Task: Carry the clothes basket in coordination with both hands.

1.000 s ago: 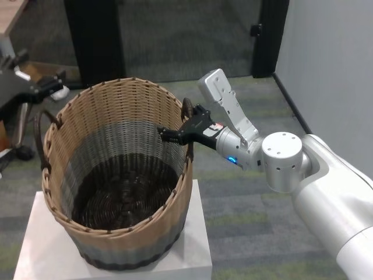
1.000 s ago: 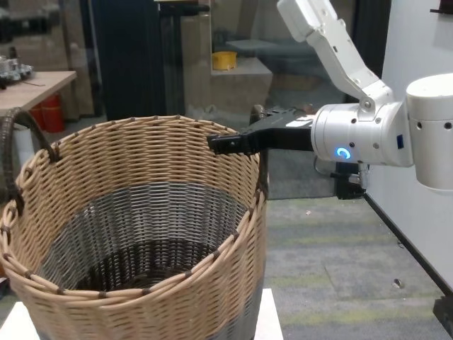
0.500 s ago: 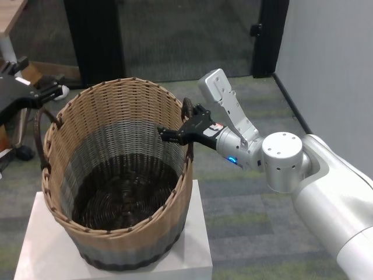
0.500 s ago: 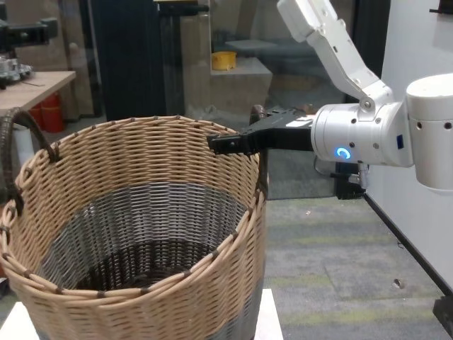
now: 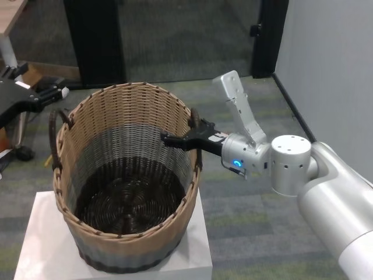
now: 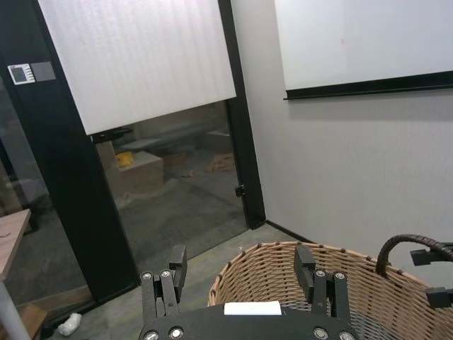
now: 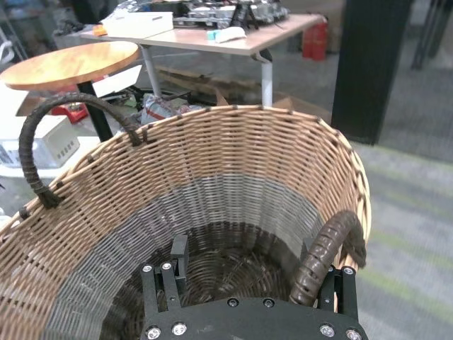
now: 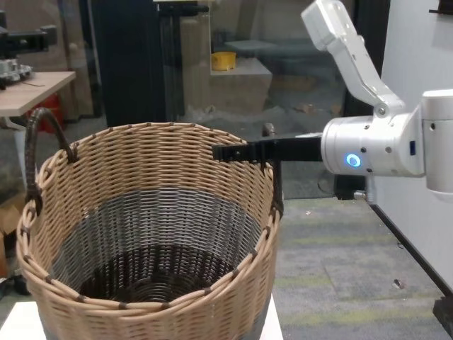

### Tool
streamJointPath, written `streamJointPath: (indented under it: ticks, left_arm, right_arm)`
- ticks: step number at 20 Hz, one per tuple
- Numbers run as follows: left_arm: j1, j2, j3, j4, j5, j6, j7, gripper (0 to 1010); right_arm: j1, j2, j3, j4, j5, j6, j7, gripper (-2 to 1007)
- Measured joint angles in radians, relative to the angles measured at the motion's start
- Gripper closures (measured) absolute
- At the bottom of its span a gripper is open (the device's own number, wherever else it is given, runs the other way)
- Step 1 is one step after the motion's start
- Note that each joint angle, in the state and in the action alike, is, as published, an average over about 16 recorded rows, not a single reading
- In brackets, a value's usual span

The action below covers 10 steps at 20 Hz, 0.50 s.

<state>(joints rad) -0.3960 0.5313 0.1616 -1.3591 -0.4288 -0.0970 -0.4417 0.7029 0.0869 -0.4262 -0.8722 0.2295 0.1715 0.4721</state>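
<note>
- The clothes basket (image 5: 125, 181) stood upright on a white pedestal (image 5: 35, 245), near the middle of the head view, its dark inside showing nothing in it.
- Its two dark wrapped loop handles sat on the rim at about 9 o'clock (image 5: 56, 137) and 3 o'clock (image 5: 195, 137) as the head camera saw the basket.
- The right gripper (image 5: 175, 140) reached in level from the 3 o'clock side, and its black fingers (image 8: 237, 151) lay over the rim at the handle there.
- In the right wrist view, that handle (image 7: 322, 258) passed between the spread fingers; the jaws stood wide and were not squeezed onto it.
- Whether a finger touched the handle could not be told.
- The left gripper (image 5: 55, 92) sat outside the basket at about 10 o'clock, near the rim and above the 9 o'clock handle, touching neither.
- Its fingers (image 6: 311, 273) stood wide apart with nothing between them, and the basket rim (image 6: 283, 251) showed beyond them in the left wrist view.
- Grey-green carpet (image 5: 245, 204) lay around the pedestal.
</note>
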Motion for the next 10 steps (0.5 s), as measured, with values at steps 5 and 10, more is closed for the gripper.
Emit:
streamJointPath:
  ticks: [5, 10]
  left_arm:
    - [0.002, 0.001, 0.0, -0.002, -0.001, 0.007, 0.002, 8]
    - [0.003, 0.002, 0.0, -0.003, -0.002, 0.011, 0.003, 8]
  right_arm:
    - [-0.019, 0.009, 0.04, -0.026, 0.069, 0.067, 0.022, 5]
    - [-0.048, 0.025, 0.071, -0.081, 0.124, 0.117, 0.026, 5]
